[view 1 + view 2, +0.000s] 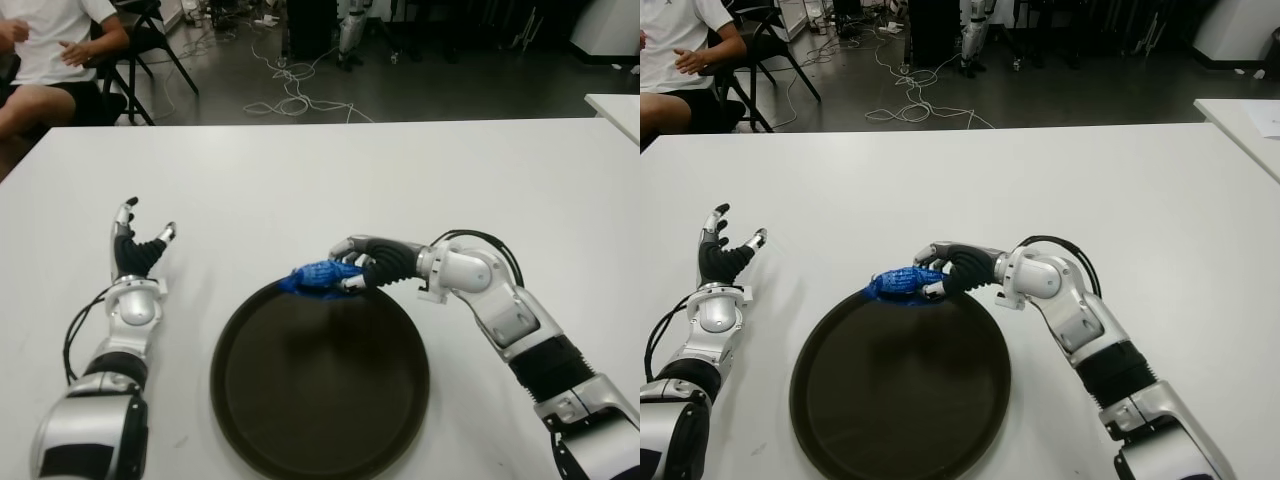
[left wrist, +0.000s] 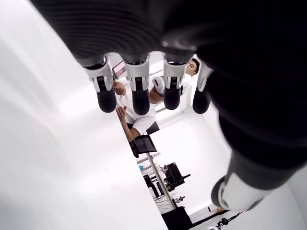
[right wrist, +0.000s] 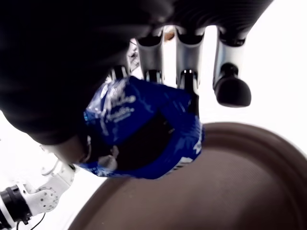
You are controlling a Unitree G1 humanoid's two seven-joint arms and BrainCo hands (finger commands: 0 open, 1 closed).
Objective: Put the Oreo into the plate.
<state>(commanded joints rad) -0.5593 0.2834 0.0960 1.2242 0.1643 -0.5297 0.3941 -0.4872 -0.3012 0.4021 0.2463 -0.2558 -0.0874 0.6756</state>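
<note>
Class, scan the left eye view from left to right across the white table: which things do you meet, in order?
Left hand, open beside the plate → dark round plate → blue Oreo packet over the plate's far rim → right hand gripping the packet.

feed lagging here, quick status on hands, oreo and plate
Right hand shut on Oreo pack, over plate's far rim. Left hand open, left of plate. Nothing in the way.

Blue Oreo pack [image 1: 322,278] over plate [image 1: 320,400] rim

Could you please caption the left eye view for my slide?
Right hand holds the blue Oreo pack over the dark plate's far rim.
</note>
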